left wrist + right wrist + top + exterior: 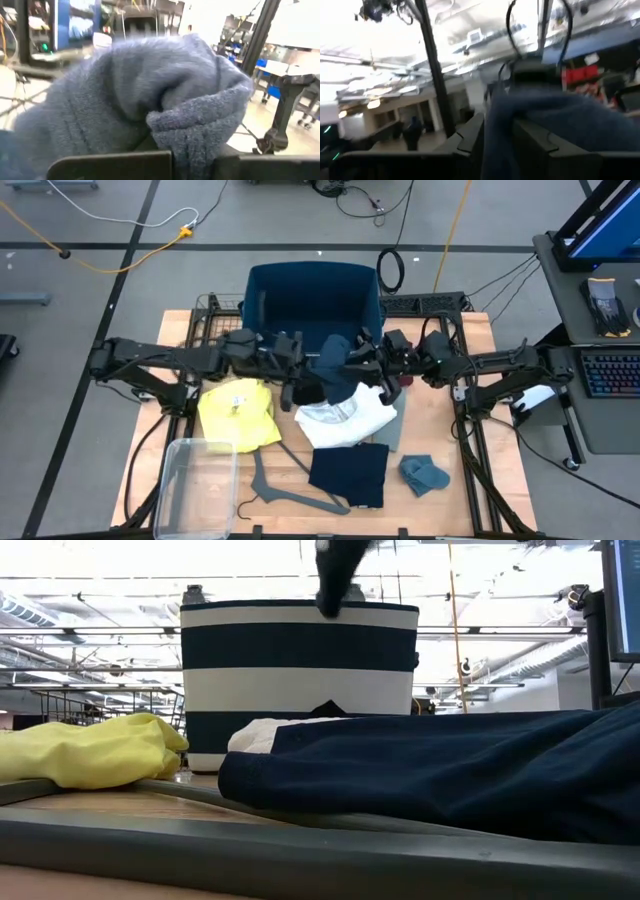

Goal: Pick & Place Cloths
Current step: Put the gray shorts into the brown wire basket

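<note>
A dark blue cloth is lifted above the table's middle, just in front of the striped basket. In the low view its lower end hangs over the basket's rim. My left gripper and my right gripper meet at it from either side, the left shut on it, the right opening. The cloth fills the left wrist view. Flat on the table lie a yellow cloth, a white cloth, a navy cloth and a teal rag. My left gripper pinches a bunched fold of the dark blue cloth between its two fingers, coming level from the table's left. The cloth is lifted clear and bulges out past the fingers. My right gripper is letting go of a narrow gathered part of the cloth between its fingers, level from the table's right; the cloth is clear of the table.
The navy-and-white striped basket stands at the table's far side. A clear plastic bin sits at the near left corner, with a grey hanger beside it. A grey cloth lies under the white one.
</note>
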`<control>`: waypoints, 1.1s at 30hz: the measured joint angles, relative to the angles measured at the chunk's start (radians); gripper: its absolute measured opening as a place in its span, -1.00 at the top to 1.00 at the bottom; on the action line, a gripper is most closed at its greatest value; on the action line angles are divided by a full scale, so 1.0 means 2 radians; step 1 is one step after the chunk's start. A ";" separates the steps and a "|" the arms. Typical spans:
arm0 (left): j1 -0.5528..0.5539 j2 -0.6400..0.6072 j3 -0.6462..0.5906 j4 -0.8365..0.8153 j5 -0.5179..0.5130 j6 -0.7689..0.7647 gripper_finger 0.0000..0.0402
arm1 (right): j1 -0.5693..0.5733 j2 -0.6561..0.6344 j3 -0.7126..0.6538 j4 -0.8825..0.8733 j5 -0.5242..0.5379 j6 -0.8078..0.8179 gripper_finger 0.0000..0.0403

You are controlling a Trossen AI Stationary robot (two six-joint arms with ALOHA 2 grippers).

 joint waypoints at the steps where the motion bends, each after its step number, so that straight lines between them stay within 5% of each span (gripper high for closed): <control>1: -0.003 -0.012 0.000 -0.012 -0.008 0.004 0.98 | 0.000 -0.004 0.000 -0.014 -0.009 0.000 0.51; 9: -0.042 -0.109 0.000 -0.107 -0.129 0.047 0.98 | 0.000 -0.046 0.000 -0.108 -0.010 -0.005 0.33; 16: -0.087 -0.174 0.000 -0.146 -0.290 0.104 0.98 | 0.000 -0.083 0.000 -0.173 -0.006 -0.044 0.37; 28: -0.122 -0.206 0.000 -0.148 -0.630 0.224 0.98 | 0.000 -0.138 0.000 -0.311 0.045 -0.107 0.96; 33: -0.122 -0.207 0.000 -0.146 -0.774 0.273 0.98 | 0.000 -0.144 0.000 -0.326 0.048 -0.108 0.99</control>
